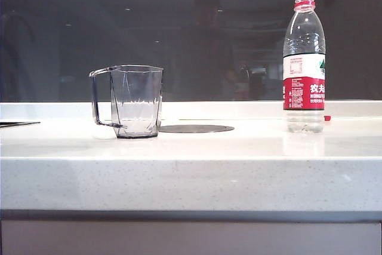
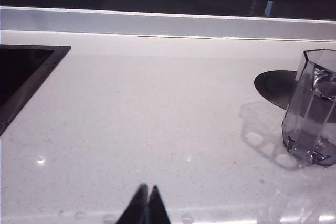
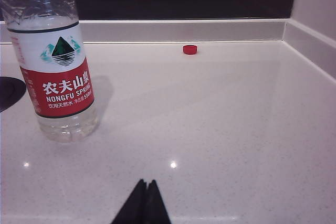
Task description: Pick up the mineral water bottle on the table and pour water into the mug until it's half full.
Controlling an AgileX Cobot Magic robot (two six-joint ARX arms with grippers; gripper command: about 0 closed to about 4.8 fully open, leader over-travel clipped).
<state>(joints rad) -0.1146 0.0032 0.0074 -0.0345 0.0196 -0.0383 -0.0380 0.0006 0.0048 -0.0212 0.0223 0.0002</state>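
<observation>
The mineral water bottle (image 1: 304, 64) stands upright and uncapped on the right of the white table (image 1: 191, 174); its red-and-white label (image 3: 58, 74) fills one side of the right wrist view. Water (image 3: 68, 124) shows in its lower part. The clear faceted mug (image 1: 134, 101) stands upright left of centre, handle to the left, and appears at the edge of the left wrist view (image 2: 312, 108). It looks empty. My left gripper (image 2: 147, 187) is shut, well short of the mug. My right gripper (image 3: 146, 181) is shut, short of the bottle. Neither arm shows in the exterior view.
A flat round grey disc (image 1: 196, 128) is set in the table just right of the mug. A small red cap (image 3: 190, 49) lies near the back ledge behind the bottle. A dark inset panel (image 2: 21, 74) sits at the far left. A side wall (image 3: 315, 9) rises on the right.
</observation>
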